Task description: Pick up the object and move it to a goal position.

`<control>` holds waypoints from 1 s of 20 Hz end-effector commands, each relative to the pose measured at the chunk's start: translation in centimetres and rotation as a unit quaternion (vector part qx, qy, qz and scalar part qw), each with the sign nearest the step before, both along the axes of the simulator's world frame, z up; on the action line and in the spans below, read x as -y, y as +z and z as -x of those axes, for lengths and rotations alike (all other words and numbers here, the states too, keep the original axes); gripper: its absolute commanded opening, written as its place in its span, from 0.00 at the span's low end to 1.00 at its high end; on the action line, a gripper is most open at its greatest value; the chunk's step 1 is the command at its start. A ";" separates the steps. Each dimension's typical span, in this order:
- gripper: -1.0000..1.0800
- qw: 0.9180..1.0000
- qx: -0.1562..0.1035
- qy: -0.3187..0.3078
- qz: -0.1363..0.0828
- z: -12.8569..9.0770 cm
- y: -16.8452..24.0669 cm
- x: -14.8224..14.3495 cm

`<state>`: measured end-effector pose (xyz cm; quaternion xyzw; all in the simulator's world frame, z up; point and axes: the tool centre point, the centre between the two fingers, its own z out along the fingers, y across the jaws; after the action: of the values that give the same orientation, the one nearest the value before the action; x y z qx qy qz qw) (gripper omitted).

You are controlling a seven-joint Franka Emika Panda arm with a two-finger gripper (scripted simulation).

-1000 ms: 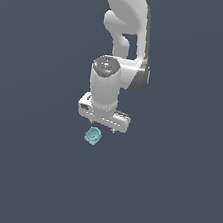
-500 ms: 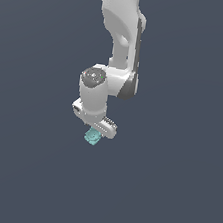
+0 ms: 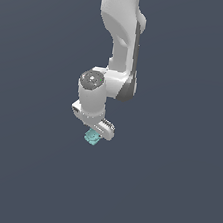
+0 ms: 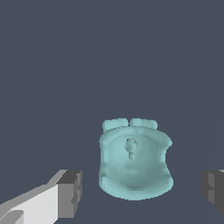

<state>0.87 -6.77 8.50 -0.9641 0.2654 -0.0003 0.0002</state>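
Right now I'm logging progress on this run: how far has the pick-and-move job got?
Early stage. Done: the gripper sits over the teal object, which lies between its fingers. In hand: the grasp itself; the wrist view shows gaps on both sides, so the jaws are open and nothing is held. The exterior view shows the object just under the gripper. Left: closing, lifting and carrying it to the goal; no goal marker is visible.

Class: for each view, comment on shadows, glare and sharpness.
Exterior view: flat, even light, no cast shadows or glare, the object small but sharp beneath the end effector. Wrist view: object crisp with soft shading, no blur.
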 end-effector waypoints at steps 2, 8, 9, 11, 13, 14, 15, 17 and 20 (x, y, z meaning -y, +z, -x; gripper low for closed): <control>0.96 1.000 -0.001 -0.001 0.000 0.1 -1.4 0.0; 0.96 1.000 0.000 -0.003 0.000 0.1 -4.1 0.0; 0.96 1.000 0.000 -0.003 0.000 0.1 -4.4 0.1; 0.96 1.000 0.000 -0.003 0.000 0.0 -4.5 0.1; 0.00 1.000 0.000 -0.003 0.000 0.0 -4.6 0.1; 0.00 1.000 0.000 -0.003 0.000 0.0 -4.6 0.1; 0.00 1.000 0.000 -0.003 0.000 0.0 -4.6 0.1; 0.00 1.000 0.000 -0.003 0.000 0.0 -4.6 0.1; 0.00 1.000 0.000 -0.003 0.000 0.0 -4.6 0.1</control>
<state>0.88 -6.81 4.02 -0.9634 0.2680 -0.0005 0.0002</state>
